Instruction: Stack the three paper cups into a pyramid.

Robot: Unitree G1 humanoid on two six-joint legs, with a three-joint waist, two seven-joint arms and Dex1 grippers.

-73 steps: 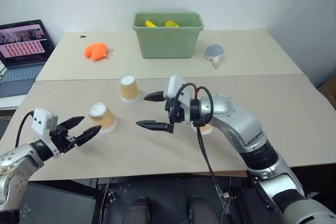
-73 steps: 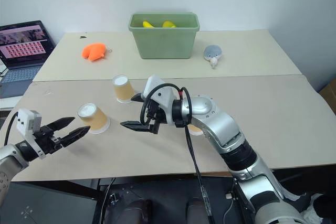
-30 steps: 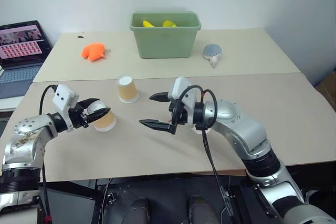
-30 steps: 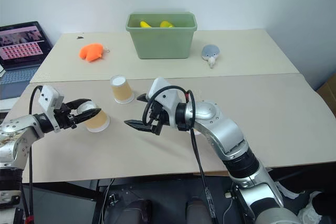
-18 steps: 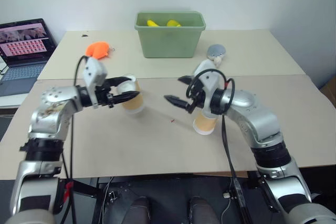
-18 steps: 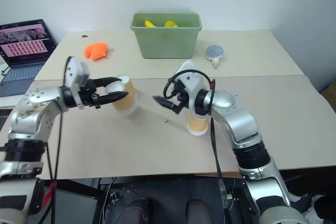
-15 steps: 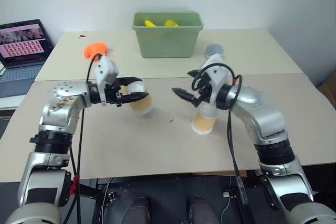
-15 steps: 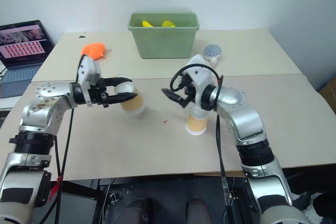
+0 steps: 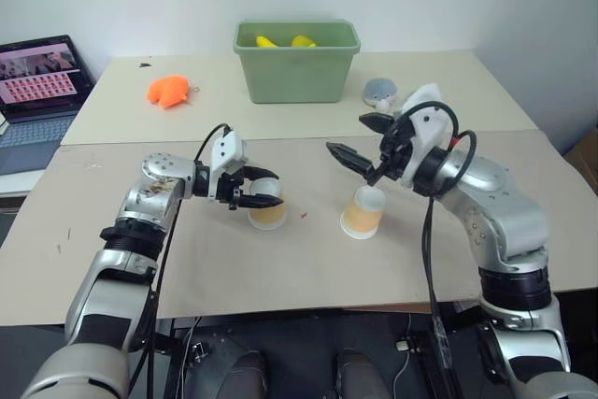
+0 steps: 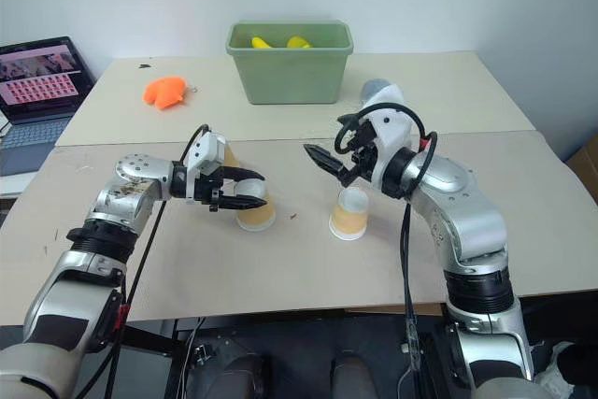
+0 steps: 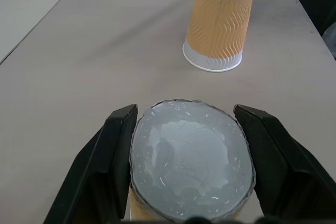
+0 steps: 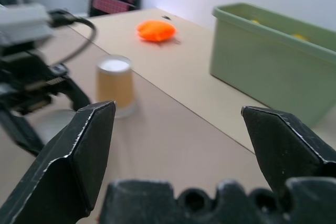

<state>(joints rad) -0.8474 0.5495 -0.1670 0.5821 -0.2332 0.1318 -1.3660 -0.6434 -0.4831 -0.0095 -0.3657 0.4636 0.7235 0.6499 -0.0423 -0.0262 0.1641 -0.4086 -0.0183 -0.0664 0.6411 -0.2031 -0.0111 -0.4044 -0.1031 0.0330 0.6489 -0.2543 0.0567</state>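
Note:
My left gripper [image 9: 266, 189] is shut on an upside-down tan paper cup [image 9: 268, 217], one black finger on each side of its white base [image 11: 191, 166]. The cup sits low, at or just above the table. A second paper cup [image 9: 361, 217] stands upside down a short way to its right. My right gripper [image 9: 350, 135] hangs open and empty above and just behind that cup. The third paper cup [image 12: 115, 85] stands upside down behind my left gripper, which mostly hides it in the eye views.
At the back of the far table stands a green bin [image 9: 297, 72] holding yellow things. An orange toy [image 9: 169, 91] lies to its left and a grey plush [image 9: 379, 92] to its right. A laptop [image 9: 42, 77] stands at the far left.
My left gripper has carried its cup to the right, toward the middle of the table. The right gripper has risen and drawn off to the right, still open.

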